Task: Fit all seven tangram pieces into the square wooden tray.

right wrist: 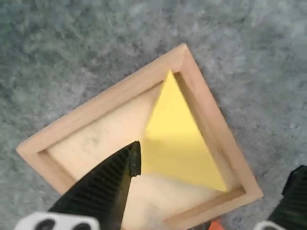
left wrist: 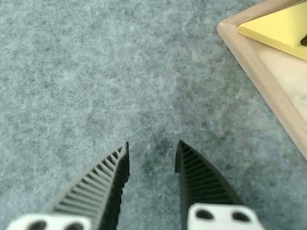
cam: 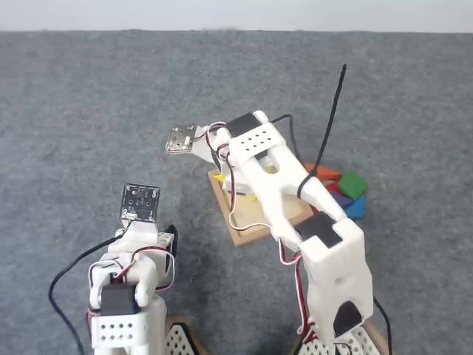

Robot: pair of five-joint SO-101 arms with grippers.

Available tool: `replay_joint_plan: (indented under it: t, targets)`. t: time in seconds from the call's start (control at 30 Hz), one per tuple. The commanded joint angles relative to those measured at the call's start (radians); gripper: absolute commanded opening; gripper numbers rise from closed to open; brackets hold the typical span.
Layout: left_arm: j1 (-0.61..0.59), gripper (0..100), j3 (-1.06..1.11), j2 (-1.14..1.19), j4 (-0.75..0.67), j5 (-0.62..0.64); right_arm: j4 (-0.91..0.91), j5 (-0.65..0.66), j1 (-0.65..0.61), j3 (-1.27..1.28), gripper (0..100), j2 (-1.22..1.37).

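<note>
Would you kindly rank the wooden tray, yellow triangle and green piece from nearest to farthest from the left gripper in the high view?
1. Wooden tray: its near corner, right of the left gripper.
2. Yellow triangle: inside the tray.
3. Green piece: beyond the tray's far side.

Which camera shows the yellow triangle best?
The right wrist view: the whole yellow triangle lies flat in the wooden tray, one tip in a corner. The left wrist view catches just one part; in the high view an arm hides most.
</note>
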Motion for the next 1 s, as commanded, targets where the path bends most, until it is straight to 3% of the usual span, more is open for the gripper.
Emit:
replay_joint_plan:
  t: [0.0, 0.6, 0.73, 0.97]
  targets:
    - [0.002, 15, -0.008, -0.028, 0.009, -0.006, -0.036, -0.029, 0.001, -0.043, 43.3, 0.036]
    - [0.002, 15, -0.008, -0.028, 0.009, -0.006, -0.048, -0.003, 0.104, -0.106, 43.2, 0.067]
    - [0.002, 15, -0.008, -0.028, 0.009, -0.006, 0.008, -0.020, 0.104, -0.107, 43.2, -0.042]
    - [0.002, 15, -0.008, -0.028, 0.009, -0.006, 0.124, -0.172, 0.124, -0.014, 43.2, -0.344]
